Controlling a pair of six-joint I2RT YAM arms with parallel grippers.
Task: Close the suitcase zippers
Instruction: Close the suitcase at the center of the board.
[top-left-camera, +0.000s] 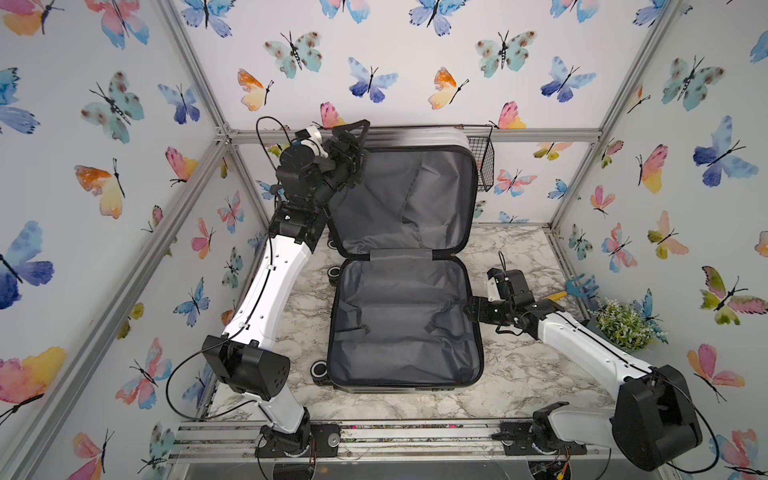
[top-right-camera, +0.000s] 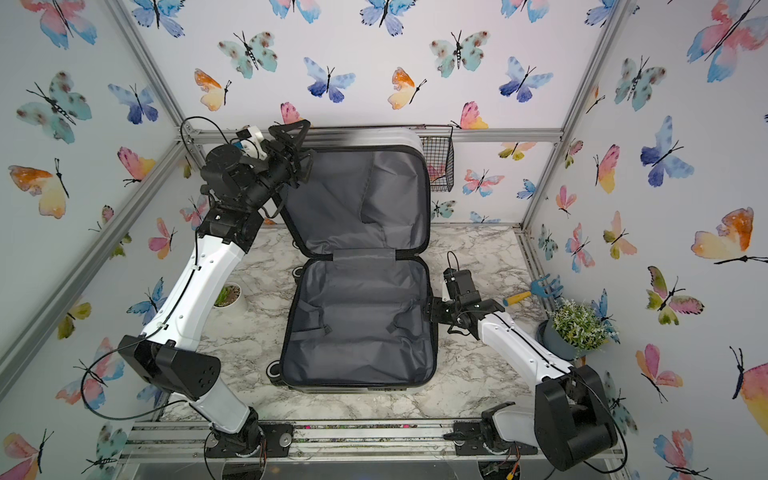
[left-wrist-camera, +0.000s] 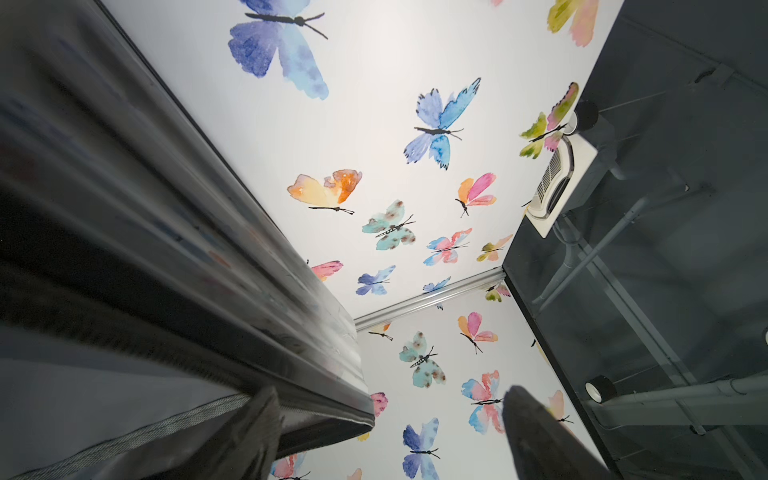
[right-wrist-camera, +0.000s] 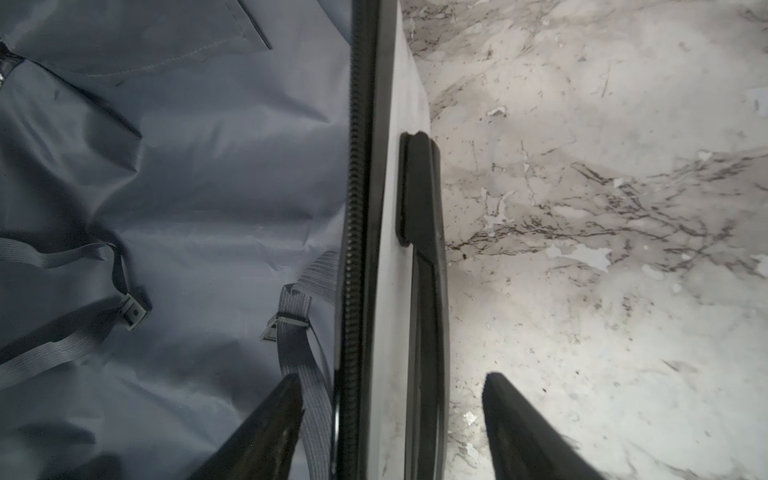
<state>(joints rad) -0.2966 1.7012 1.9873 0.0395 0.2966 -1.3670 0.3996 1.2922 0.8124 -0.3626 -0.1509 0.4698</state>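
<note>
The suitcase (top-left-camera: 405, 328) is lying open on the table (top-left-camera: 519, 374), lid half raised. Left gripper (top-left-camera: 356, 149) is straddling the lid's corner, right gripper (top-left-camera: 473, 309) the lower wall (zipper track (right-wrist-camera: 353, 208) alongside); both are gaping, gripping nothing.

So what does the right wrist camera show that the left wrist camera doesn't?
Only the right wrist view: the marble table, the zipper teeth along the rim, a black side handle and grey straps on the lining.
Only the left wrist view: the butterfly wall, a dark ceiling with a white vent, and the blurred outer shell of the raised lid.
Both: the suitcase, with two dark fingers spread either side of its edge, right gripper at the lower half, left gripper at the lid.
</note>
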